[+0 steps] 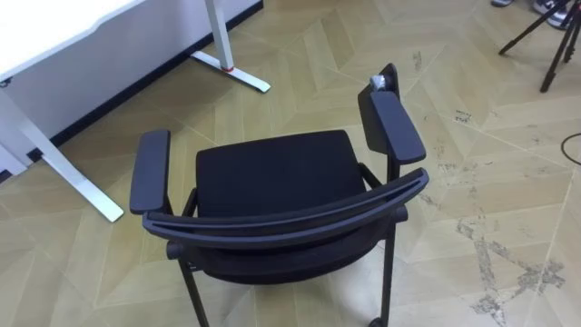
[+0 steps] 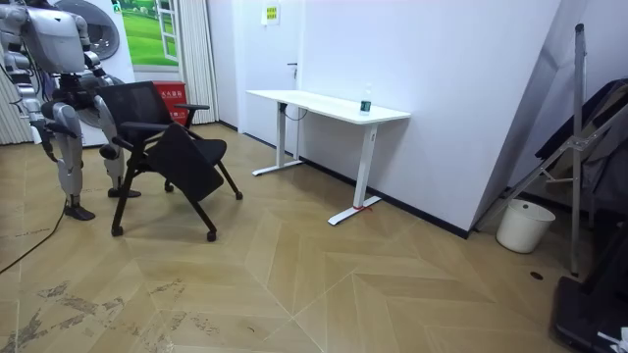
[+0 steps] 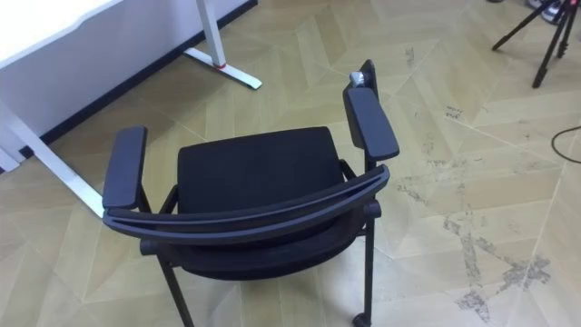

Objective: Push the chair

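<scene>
- Two armrests flanked the chair directly below you, its back nearest, so you stood behind it, placed to push it toward the desk.
- Your right hand was open; whether your left hand was open or gripping, you could not tell.

Room view: my robot stands upright on both legs, turned partly toward the camera. I see its right arm and left arm held bent beside the torso.
</scene>
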Motion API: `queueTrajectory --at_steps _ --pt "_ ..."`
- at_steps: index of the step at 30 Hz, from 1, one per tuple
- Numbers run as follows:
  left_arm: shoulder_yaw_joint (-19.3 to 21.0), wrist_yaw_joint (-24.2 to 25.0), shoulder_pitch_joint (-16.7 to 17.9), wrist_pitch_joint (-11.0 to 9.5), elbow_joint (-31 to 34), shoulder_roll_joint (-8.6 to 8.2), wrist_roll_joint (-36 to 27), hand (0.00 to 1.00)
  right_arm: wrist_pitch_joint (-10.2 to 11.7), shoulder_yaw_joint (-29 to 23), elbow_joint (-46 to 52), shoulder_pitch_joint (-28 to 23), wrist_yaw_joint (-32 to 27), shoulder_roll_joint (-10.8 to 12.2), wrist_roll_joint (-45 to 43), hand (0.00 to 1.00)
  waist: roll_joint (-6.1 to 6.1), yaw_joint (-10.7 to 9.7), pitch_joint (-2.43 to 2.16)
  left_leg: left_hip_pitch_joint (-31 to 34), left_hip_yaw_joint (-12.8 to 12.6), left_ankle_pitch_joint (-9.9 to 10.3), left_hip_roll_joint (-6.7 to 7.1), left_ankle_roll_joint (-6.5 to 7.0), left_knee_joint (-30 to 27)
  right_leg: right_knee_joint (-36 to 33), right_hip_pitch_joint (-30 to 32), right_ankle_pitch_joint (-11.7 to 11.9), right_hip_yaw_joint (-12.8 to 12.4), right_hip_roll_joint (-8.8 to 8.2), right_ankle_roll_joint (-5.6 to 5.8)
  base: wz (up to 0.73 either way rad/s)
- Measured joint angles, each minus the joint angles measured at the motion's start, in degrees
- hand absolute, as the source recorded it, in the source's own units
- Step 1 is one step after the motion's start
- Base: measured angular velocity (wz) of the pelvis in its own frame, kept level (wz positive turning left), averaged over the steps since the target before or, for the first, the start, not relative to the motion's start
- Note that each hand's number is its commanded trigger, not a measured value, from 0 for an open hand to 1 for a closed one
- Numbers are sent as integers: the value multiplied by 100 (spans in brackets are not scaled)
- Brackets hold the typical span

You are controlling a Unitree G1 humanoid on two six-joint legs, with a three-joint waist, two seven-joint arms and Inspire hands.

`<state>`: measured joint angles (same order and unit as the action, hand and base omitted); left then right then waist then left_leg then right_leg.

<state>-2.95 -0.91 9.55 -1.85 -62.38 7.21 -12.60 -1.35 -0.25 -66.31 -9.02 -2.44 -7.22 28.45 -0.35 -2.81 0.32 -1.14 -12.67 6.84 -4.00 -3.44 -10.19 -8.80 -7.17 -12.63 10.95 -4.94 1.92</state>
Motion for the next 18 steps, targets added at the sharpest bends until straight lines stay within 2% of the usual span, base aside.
queueTrajectory --at_steps 3,15,18 --pt "3 -22 2 -5 60 0 208 0 5 1 0 8 -1 0 -4 0 -6 11 -8 -1 0 0 0 0 0 0 0 -1 -3 0 0 0" --pt "51 -94 0 -28 58 -3 230 0 9 -162 -35 -4 -198 6 3 0 -12 -5 -10 -1 9 0 3 0 1 3 -2 -1 8 1 0 0" --pt "314 -145 24 -29 36 -24 479 0 9 -255 -51 -16 -248 27 0 0 -14 8 -10 -20 10 0 4 0 0 2 -21 1 14 0 -1 0"
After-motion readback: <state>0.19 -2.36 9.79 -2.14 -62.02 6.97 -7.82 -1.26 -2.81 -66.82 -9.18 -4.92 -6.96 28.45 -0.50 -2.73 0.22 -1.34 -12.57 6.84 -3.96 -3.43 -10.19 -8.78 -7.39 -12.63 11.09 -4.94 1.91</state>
